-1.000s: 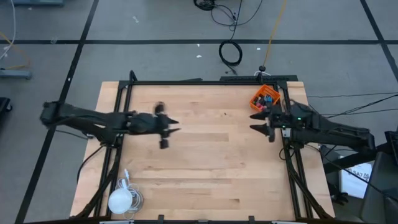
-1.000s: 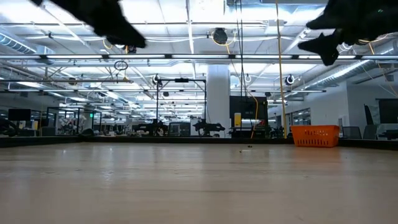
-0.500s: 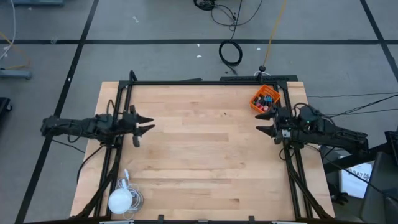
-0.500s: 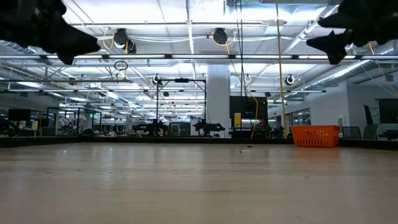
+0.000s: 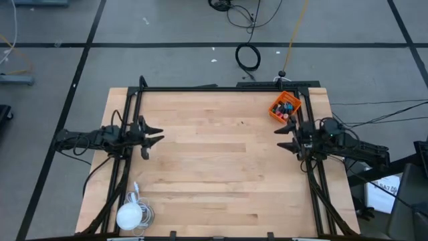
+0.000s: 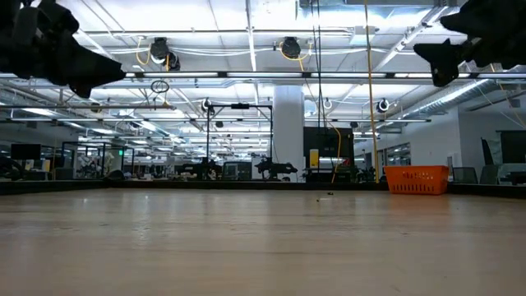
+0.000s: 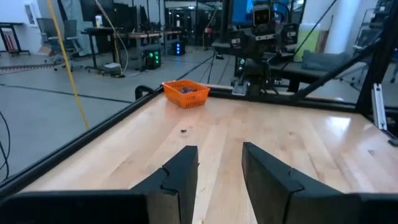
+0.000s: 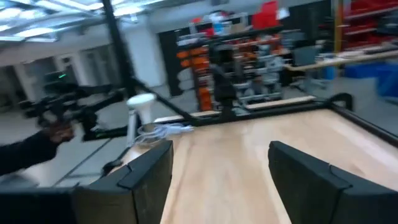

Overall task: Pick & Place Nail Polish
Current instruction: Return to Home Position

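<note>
Orange bin (image 5: 295,100) at two o'clock holds the bottles (image 5: 286,107); left gripper (image 5: 159,134) has pulled back to nine, right gripper (image 5: 279,138) to three, claws apart: seemingly finished.

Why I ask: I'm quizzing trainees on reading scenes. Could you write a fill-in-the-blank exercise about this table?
1. The nail polish bottles lie inside the ____ basket.
2. The left tool and the right tool are both ____ and hold nothing.
3. The white lamp sits at the table corner on the ____ arm's side.

Missing words: orange; open; left.
</note>
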Robot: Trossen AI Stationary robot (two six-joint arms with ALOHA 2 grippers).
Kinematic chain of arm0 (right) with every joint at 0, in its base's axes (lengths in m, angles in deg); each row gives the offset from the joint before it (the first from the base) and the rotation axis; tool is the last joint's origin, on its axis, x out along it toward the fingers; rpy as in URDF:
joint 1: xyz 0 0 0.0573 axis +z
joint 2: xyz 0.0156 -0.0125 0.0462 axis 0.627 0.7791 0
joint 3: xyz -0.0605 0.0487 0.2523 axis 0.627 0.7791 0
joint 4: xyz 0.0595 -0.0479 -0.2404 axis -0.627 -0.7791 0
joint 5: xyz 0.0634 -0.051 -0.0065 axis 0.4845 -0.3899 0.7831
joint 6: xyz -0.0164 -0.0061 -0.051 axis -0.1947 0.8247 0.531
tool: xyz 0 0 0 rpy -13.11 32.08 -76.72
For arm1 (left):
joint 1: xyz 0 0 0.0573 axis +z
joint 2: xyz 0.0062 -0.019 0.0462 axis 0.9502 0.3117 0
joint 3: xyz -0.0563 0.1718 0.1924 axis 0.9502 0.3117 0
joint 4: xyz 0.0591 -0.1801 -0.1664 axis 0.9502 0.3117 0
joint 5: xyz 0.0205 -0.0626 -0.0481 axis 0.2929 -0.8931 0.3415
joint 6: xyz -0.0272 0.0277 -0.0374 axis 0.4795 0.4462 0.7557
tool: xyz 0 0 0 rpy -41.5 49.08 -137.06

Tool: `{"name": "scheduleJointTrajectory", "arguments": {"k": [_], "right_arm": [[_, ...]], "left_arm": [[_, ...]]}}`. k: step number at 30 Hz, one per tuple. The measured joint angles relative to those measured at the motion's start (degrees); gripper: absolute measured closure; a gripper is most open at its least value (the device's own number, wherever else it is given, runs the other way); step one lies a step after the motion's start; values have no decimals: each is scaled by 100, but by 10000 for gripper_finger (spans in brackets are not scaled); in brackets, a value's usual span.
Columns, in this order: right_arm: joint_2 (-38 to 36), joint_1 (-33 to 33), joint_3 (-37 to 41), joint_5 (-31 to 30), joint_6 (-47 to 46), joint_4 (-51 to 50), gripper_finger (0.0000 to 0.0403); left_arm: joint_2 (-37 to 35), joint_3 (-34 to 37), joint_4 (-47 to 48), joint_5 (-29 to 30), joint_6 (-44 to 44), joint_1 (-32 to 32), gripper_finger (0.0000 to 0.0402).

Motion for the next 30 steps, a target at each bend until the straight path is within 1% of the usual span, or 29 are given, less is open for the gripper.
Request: {"name": "scheduleJointTrajectory", "arguments": {"k": [2, 4, 6, 12, 14, 18, 21, 25, 27, 30], "right_arm": [[-4, 2, 0, 299, 116, -4, 151], [-4, 2, 32, 601, 266, 56, 151], [-6, 4, 195, 712, 284, 358, 151], [-4, -2, 891, 664, 152, 1400, 151], [6, -8, 982, 648, 52, 1723, 151], [0, -7, 1003, 646, 49, 1657, 151], [12, -7, 1027, 609, 46, 1677, 151], [36, 104, 1297, 345, -222, 1671, 151], [39, 218, 1284, 177, -398, 1398, 151], [88, 511, 1287, -98, -434, 1428, 151]], "left_arm": [[0, 0, 83, -123, -41, 2, 277], [0, 0, 113, -371, -110, 2, 277], [0, 0, 110, -550, -129, 0, 277], [2, 0, 61, -564, -59, 0, 277], [2, 4, 55, -564, -27, 0, 277], [1, 326, -191, -569, 53, 0, 277], [99, 435, -643, -678, 23, 7, 277], [108, 468, -725, -645, -81, 11, 277], [122, 468, -728, -533, -91, 11, 277], [116, 468, -732, -501, -92, 11, 277]]}}
